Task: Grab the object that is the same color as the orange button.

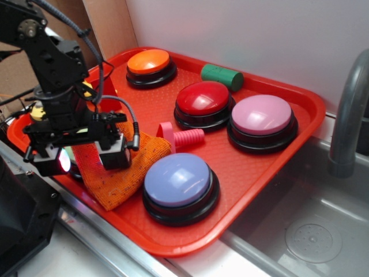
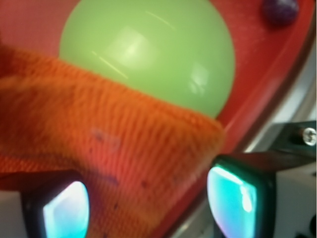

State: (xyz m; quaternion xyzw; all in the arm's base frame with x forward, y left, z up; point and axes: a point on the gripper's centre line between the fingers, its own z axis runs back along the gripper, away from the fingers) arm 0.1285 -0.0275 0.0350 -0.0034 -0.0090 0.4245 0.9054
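Nearest the wrist lens: two glowing fingertips (image 2: 67,210) standing apart, orange cloth (image 2: 114,144) lying in the gap between them with a fold draped over a green dome (image 2: 148,54), all at the near left edge of the red tray (image 1: 277,167). Claw (image 1: 86,156) open, holding nothing yet, still moving just above the cloth (image 1: 124,173), far from the matching orange button (image 1: 149,62) at the tray's far left corner. Best done by closing squarely on the thick fold, then lifting straight up, clear of the dome and the purple button (image 1: 179,180) just beside.

The exterior view looks down across the red tray (image 1: 277,167) from its corner; the wrist view sits close above the shared orange cloth (image 1: 118,179).
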